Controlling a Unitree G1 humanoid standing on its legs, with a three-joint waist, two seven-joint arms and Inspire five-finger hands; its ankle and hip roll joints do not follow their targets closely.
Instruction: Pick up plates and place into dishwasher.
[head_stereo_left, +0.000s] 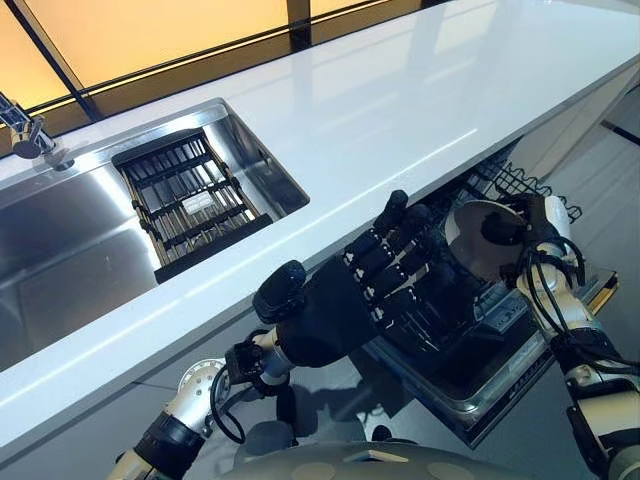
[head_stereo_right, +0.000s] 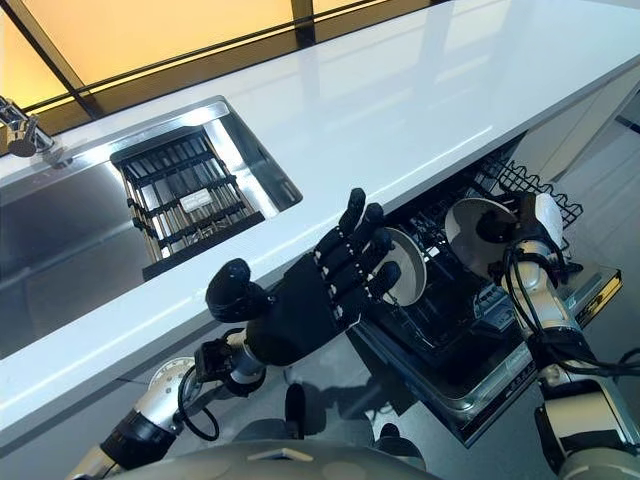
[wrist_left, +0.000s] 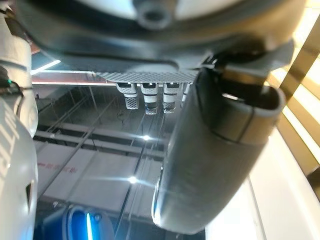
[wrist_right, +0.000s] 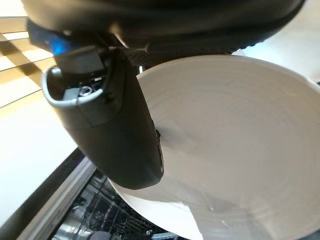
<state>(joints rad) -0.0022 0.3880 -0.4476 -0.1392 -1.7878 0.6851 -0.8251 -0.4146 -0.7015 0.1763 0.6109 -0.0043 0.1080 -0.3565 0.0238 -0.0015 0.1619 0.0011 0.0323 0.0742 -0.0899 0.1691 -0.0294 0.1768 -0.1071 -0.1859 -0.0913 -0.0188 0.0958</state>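
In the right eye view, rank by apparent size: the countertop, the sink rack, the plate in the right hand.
1. Countertop, by far the largest.
2. Sink rack.
3. Plate held in the right hand, smallest as it looks; the hand covers part of it.

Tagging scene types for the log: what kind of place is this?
Likely a kitchen: a white countertop with a stainless sink, and an open dishwasher below, where the right hand holds a plate.

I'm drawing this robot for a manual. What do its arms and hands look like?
Both arms are silver-grey with black bands and looping black cables at the wrists. The left hand is dark, with a bulky palm, a rounded thumb and segmented fingers. The right hand is dark too, with a white cover.
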